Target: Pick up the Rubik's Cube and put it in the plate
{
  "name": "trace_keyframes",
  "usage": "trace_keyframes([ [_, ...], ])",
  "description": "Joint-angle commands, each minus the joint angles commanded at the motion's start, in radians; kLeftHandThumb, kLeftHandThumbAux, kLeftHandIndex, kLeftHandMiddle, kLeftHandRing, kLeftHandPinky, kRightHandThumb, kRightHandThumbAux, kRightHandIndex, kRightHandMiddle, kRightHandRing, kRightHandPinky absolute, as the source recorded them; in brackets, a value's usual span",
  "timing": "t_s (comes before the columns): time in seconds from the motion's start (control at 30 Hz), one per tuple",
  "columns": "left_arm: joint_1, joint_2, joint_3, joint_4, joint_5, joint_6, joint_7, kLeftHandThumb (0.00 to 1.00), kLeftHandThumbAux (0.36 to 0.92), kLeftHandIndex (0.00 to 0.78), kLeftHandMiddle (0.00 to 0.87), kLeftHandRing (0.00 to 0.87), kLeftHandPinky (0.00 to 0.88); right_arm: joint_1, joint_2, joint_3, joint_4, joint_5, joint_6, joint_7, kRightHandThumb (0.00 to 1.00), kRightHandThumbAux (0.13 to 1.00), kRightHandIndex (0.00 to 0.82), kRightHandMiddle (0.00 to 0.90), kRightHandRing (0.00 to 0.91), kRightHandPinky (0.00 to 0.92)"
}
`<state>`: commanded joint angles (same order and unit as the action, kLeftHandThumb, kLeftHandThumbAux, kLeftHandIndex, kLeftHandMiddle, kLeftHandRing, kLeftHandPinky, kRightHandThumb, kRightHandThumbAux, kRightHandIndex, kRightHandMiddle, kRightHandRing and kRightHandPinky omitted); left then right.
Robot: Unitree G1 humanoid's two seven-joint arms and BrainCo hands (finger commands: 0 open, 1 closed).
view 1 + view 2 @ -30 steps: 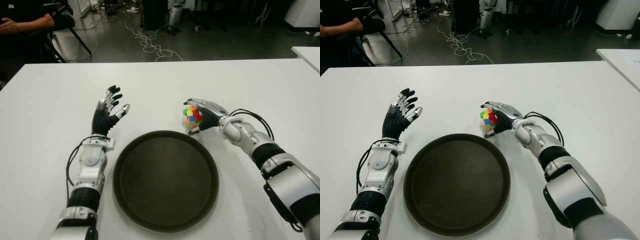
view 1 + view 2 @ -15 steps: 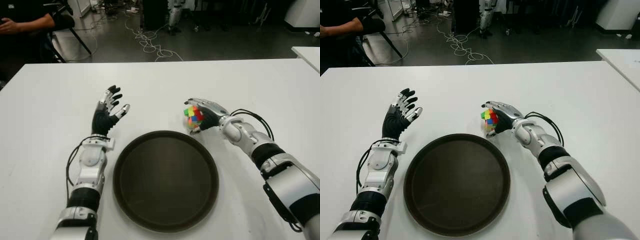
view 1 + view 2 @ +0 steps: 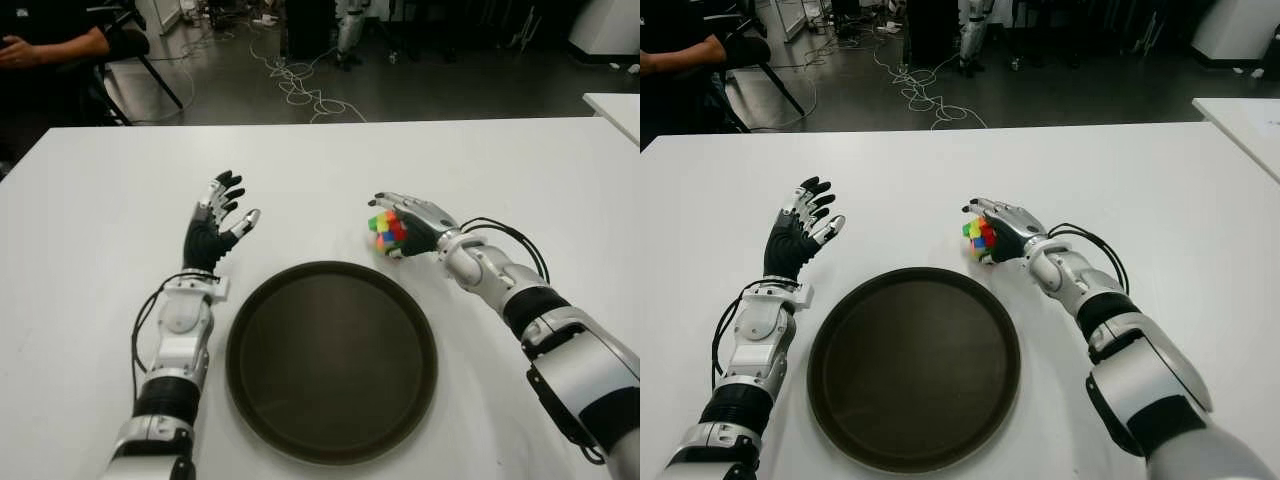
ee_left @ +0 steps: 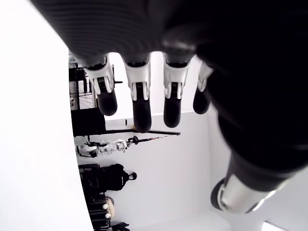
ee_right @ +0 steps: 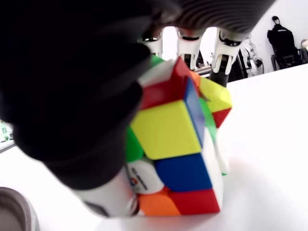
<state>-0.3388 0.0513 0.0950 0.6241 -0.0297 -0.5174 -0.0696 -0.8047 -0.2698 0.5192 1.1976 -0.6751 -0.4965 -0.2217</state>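
From the head camera you see the right hand (image 3: 412,222) open around the Rubik's Cube (image 3: 386,231), just beyond the plate (image 3: 331,360) rim on the tabletop (image 3: 90,250). Left hand (image 3: 212,226) shows left of the plate. Its wrist view shows fingers (image 4: 138,98) spread, empty. Your right wrist view shows fingers stretched out behind the cube.

No words, numbers or signs can be read anywhere in these views. The one printed mark is a small round logo on the white sticker of the Rubik's Cube (image 5: 173,159), low and left of centre in the right wrist view (image 5: 141,178) — a red-and-blue emblem with a line of tiny lettering beside it, too small and too tilted to make out. In the eye views the cube shows only as coloured squares at mid-frame — no marking can be told there.
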Motion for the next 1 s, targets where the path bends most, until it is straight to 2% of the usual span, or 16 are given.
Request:
trace_keyframes([
  [0.17,0.003,-0.001,0.0,-0.006,-0.002,0.005,0.0,0.03,0.757,0.07,0.144,0.128,0.104,0.005,-0.001,-0.002,-0.003,-0.001,-0.012,-0.042,0.522,0.907,0.174,0.205,0.219,0.246],
  [0.27,0.006,-0.002,0.001,-0.011,-0.001,0.009,0.002,0.028,0.753,0.068,0.141,0.126,0.104,0.009,-0.002,-0.004,-0.007,0.001,-0.023,-0.064,0.585,0.892,0.202,0.246,0.26,0.286],
  [0.3,0.006,-0.002,0.0,-0.013,0.0,0.009,0.004,0.029,0.751,0.069,0.142,0.128,0.108,0.01,-0.001,-0.005,-0.007,0.002,-0.025,-0.069,0.629,0.836,0.274,0.28,0.295,0.329],
  [0.37,0.007,-0.002,0.0,-0.014,0.003,0.01,0.007,0.037,0.75,0.072,0.145,0.131,0.113,0.012,0.001,-0.009,-0.008,0.007,-0.027,-0.081,0.676,0.777,0.351,0.324,0.338,0.375],
  [0.47,0.007,-0.002,0.0,-0.014,0.005,0.011,0.011,0.046,0.751,0.073,0.146,0.132,0.114,0.014,0.004,-0.017,-0.009,0.012,-0.029,-0.093,0.696,0.751,0.384,0.355,0.369,0.41],
  [0.57,0.01,-0.003,0.001,-0.019,0.006,0.014,0.014,0.046,0.745,0.073,0.148,0.135,0.118,0.016,0.005,-0.022,-0.011,0.015,-0.031,-0.098,0.796,0.712,0.373,0.454,0.408,0.46],
  [0.77,0.013,-0.006,0.001,-0.027,0.008,0.023,0.025,0.048,0.733,0.074,0.15,0.136,0.115,0.021,0.009,-0.034,-0.016,0.027,-0.032,-0.099,0.827,0.7,0.363,0.519,0.47,0.547],
  [1.0,0.018,-0.008,-0.003,-0.044,0.011,0.038,0.031,0.04,0.741,0.075,0.15,0.134,0.107,0.025,0.011,-0.042,-0.023,0.032,-0.029,-0.108,0.832,0.699,0.36,0.526,0.482,0.55],
])
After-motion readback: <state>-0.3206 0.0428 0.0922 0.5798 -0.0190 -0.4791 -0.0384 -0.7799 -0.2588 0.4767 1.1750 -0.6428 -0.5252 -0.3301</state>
